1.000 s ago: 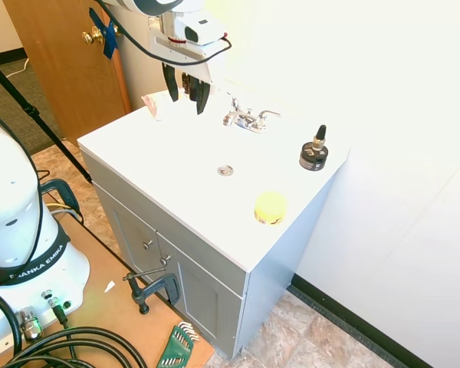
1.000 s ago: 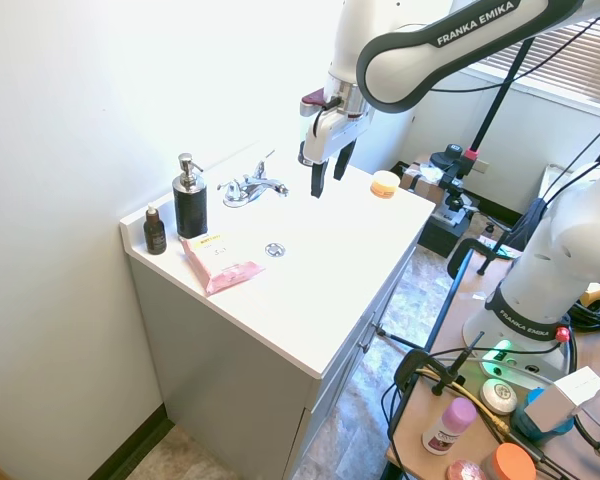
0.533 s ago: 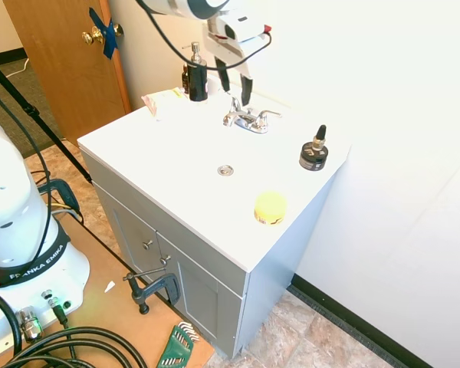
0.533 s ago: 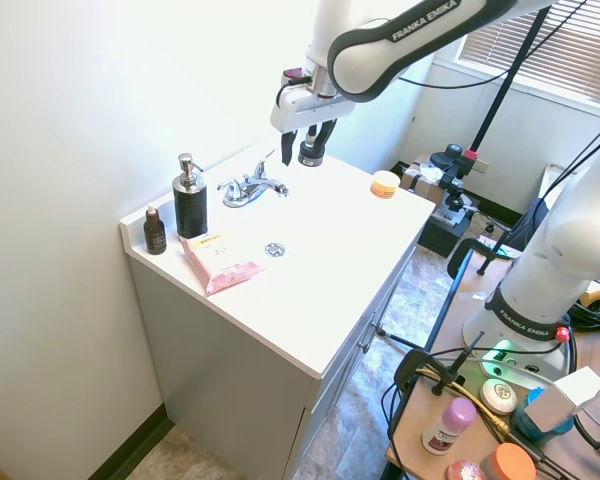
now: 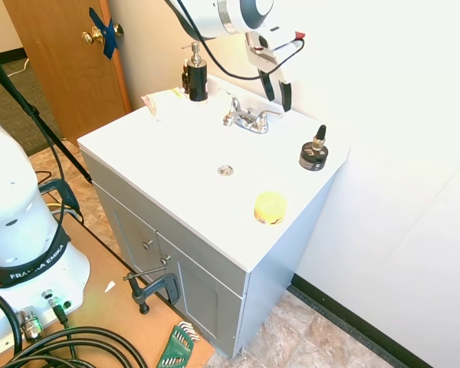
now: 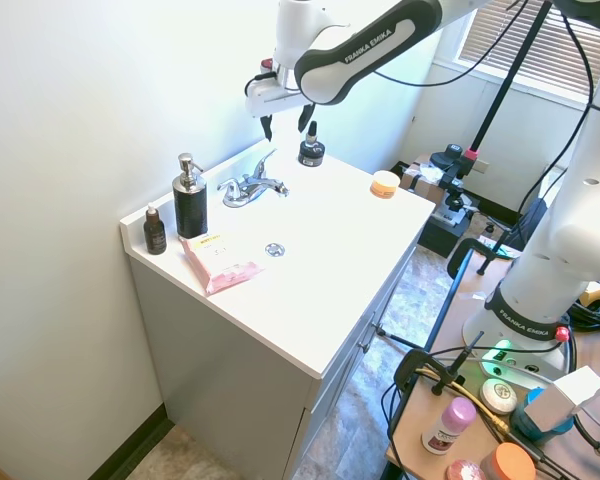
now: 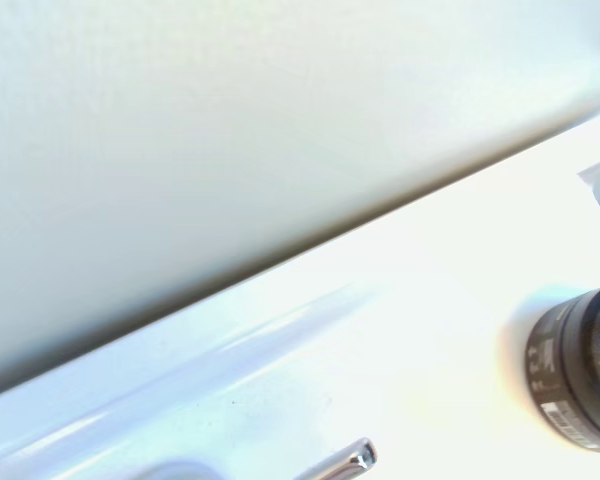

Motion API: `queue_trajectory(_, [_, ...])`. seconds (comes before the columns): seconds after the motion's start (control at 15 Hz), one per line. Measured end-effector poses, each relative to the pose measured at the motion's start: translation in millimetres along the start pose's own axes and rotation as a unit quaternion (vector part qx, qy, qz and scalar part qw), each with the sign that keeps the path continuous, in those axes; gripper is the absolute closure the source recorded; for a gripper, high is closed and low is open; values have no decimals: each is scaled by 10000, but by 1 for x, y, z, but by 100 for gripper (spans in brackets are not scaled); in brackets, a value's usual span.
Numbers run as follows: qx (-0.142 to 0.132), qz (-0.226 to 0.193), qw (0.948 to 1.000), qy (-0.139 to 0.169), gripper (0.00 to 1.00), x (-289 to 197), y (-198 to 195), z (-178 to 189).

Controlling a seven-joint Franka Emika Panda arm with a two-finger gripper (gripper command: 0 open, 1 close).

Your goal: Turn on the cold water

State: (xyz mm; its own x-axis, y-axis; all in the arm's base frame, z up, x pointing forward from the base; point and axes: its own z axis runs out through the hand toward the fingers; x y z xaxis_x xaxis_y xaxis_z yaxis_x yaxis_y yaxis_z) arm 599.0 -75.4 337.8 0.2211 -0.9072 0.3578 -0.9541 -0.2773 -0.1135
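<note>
Gripper (image 5: 278, 90) hanging open, fingers down, above the right lever (image 5: 267, 116); wall close behind, dropper jar (image 5: 313, 156) at 4 o'clock.

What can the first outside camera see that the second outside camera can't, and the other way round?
Only the first exterior view shows the wooden door and the cabinet doors. Only the second shows the window blinds. Both show the chrome faucet, the open gripper above its right-hand lever, the black pump bottle, the drain, the yellow round container and the black dropper bottle.
</note>
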Motion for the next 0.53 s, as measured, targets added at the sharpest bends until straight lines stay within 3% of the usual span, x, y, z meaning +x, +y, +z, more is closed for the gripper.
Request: queue_trajectory(0.53, [-172, 22, 9998, 111, 0, 2, 0, 37])
